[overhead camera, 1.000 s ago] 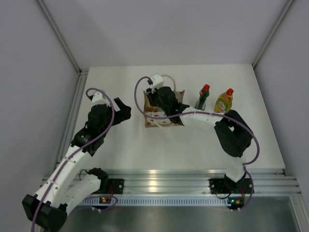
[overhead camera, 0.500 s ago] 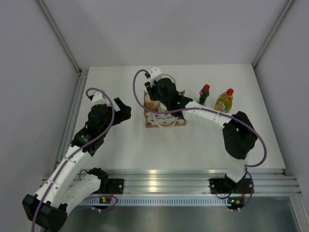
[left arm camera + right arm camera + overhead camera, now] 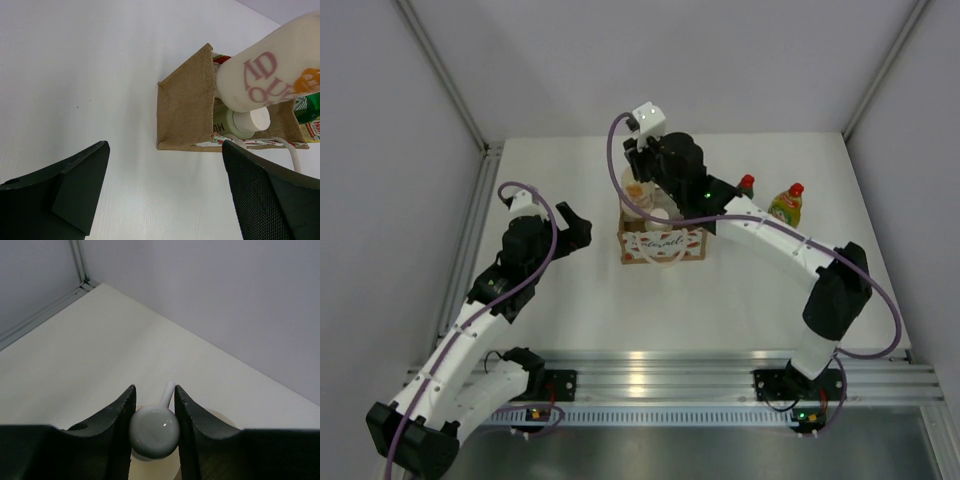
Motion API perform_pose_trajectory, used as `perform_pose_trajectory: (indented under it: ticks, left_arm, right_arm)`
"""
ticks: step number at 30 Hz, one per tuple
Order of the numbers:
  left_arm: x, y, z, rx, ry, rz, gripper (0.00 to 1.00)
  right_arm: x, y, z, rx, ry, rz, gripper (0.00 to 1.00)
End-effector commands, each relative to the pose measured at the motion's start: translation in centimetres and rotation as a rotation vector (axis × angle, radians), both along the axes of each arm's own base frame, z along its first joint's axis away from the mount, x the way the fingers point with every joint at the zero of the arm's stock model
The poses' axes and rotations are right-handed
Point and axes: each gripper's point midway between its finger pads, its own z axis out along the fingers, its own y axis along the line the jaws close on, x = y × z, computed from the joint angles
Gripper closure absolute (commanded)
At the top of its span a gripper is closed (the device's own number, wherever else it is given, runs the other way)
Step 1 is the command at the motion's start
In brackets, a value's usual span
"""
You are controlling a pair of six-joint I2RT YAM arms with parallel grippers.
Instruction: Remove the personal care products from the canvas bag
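- The canvas bag (image 3: 662,246) stands upright mid-table, its white lettered panel facing the arm bases.
- The right gripper (image 3: 642,178) is over the bag's far left corner, with the cream bottle (image 3: 634,195) at its fingertips.
- A pale cylinder (image 3: 660,214) with a white cap sits inside the bag.
- The yellow-green bottle (image 3: 784,207) stands right of the bag.
- The left gripper (image 3: 582,229) is left of the bag, apart from it.

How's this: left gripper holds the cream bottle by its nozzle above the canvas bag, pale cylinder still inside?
Wrong arm: the right gripper holds the cream bottle by its nozzle above the canvas bag, per the right wrist view; pale cylinder still inside.
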Motion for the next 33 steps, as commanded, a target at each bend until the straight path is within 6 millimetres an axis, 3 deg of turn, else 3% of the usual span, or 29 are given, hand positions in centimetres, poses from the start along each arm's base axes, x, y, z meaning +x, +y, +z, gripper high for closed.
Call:
perform_pose_trajectory:
  ticks: [1,8,10,11,12,14,16,17,18,19,20,21,24,26,27,28,31,33]
  left_arm:
    - [0.4,-0.2,1.3,-0.022,-0.052,0.000,0.02]
    - [0.2,-0.2,1.6,-0.032,-0.057,-0.003,0.02]
    - [0.2,-0.3,1.7,-0.036,-0.061,-0.005,0.02]
    - [0.2,-0.3,1.7,-0.038,-0.060,-0.006,0.02]
    - [0.2,-0.4,1.6,-0.040,-0.058,-0.008,0.02]
    - [0.2,-0.5,1.5,-0.039,-0.053,-0.013,0.02]
    - [0.3,-0.5,1.6,-0.039,-0.053,-0.016,0.02]
    - [0.2,-0.7,1.5,-0.041,-0.050,-0.025,0.02]
    - [0.2,-0.7,1.4,-0.042,-0.047,-0.026,0.02]
    - [0.2,-0.8,1.6,-0.042,-0.051,-0.029,0.02]
    - [0.1,-0.9,1.7,-0.045,-0.052,-0.037,0.02]
    - [0.1,-1.0,1.7,-0.046,-0.052,-0.040,0.02]
    - [0.1,-1.0,1.7,-0.044,-0.053,-0.042,0.02]
    - [0.1,-0.9,1.7,-0.043,-0.052,-0.041,0.02]
    - [0.2,-1.0,1.6,-0.044,-0.050,-0.040,0.02]
    - [0.2,-1.0,1.6,-0.047,-0.048,-0.041,0.02]
    - [0.2,-1.2,1.4,-0.051,-0.038,-0.047,0.02]
    - [0.3,-1.3,1.4,-0.050,-0.037,-0.051,0.02]
  right_arm:
    - [-3.3,-3.1,15.3,0.234,-0.244,-0.006,1.00]
    - [-5.8,-8.1,18.8,0.255,-0.265,-0.086,1.00]
    - [-6.1,-9.1,18.3,0.238,-0.259,-0.099,1.00]
    - [-6.9,-10.4,18.5,0.230,-0.261,-0.107,1.00]
    - [-6.8,-10.9,17.2,0.203,-0.244,-0.122,1.00]
    - [-7.7,-13.2,17.3,0.212,-0.250,-0.155,1.00]
    - [-7.6,-14.7,14.7,0.186,-0.208,-0.196,1.00]
    - [-8.3,-16.5,15.1,0.202,-0.220,-0.227,1.00]
    - [-8.4,-17.5,14.2,0.196,-0.212,-0.256,1.00]
    - [-8.4,-18.2,11.9,0.170,-0.181,-0.279,1.00]
    - [-9.1,-20.1,12.2,0.187,-0.195,-0.317,1.00]
    - [-8.9,-21.1,9.7,0.161,-0.165,-0.360,1.00]
    - [-9.4,-25.6,8.0,0.184,-0.153,-0.504,1.00]
    - [-9.5,-29.2,5.3,0.198,-0.122,-0.641,1.00]
    - [-9.4,-30.4,3.0,0.227,-0.082,-0.711,1.00]
    - [-9.6,-32.5,2.7,0.255,-0.086,-0.775,1.00]
    - [-9.7,-35.7,-0.1,0.280,-0.071,-0.898,1.00]
    - [-9.3,-37.0,-0.6,0.302,-0.091,-0.942,1.00]
